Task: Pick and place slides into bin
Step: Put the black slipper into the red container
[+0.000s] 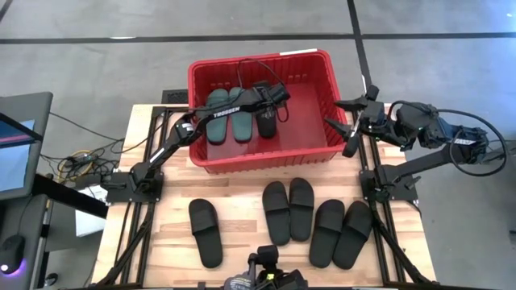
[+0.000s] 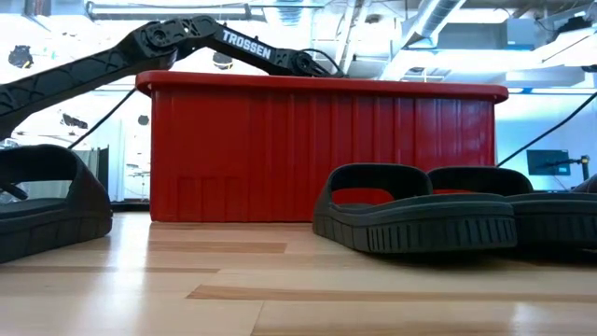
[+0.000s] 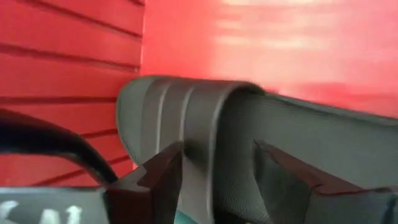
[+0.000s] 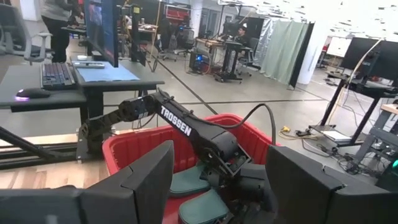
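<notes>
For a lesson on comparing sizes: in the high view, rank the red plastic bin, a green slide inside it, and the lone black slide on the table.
1. Red plastic bin, largest by far.
2. Lone black rubbery slide on the wooden table.
3. Dull green slide, which looks shorter, though the left arm hides part of it, so ranks two and three are unsure.

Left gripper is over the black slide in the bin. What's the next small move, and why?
Probably lift the left gripper straight up out of the bin: its fingers stand apart around the black slide, which already lies on the bin floor, seemingly released.
</notes>
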